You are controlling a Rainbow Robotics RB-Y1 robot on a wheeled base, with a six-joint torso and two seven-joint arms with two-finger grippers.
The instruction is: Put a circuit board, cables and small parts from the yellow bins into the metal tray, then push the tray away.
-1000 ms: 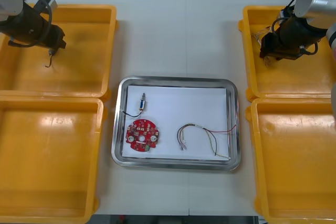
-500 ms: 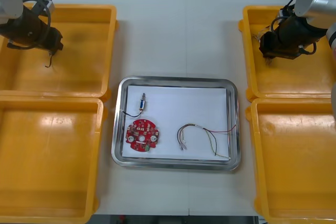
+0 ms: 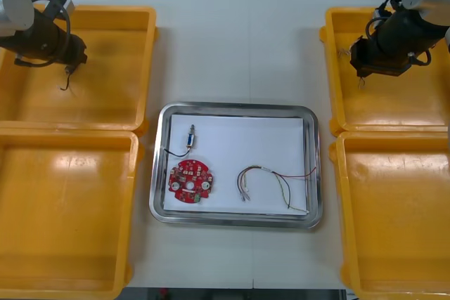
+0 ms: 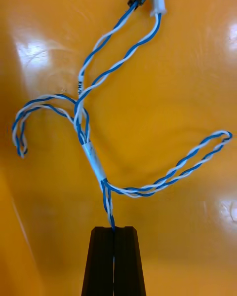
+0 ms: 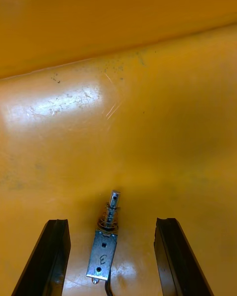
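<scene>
tray (image 3: pixel 232 107) already holds a board (image 3: pixel 190 182), red-yellow cable (image 3: pixel 275 177) and metal part (image 3: pixel 190 137); right gripper (image 4: pixel 114 229) clenched on blue-white cable (image 4: pixel 94 160) trailing off its tips, left gripper (image 5: pixel 112 221) spread open around second metal part (image 5: pixel 102 252), tray push not yet done.

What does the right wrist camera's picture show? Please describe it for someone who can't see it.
The right gripper is shut on a strand of a twisted blue and white cable. The cable's loops and its two small plugs spread out beyond the gripper, over the shiny floor of a yellow bin.
</scene>
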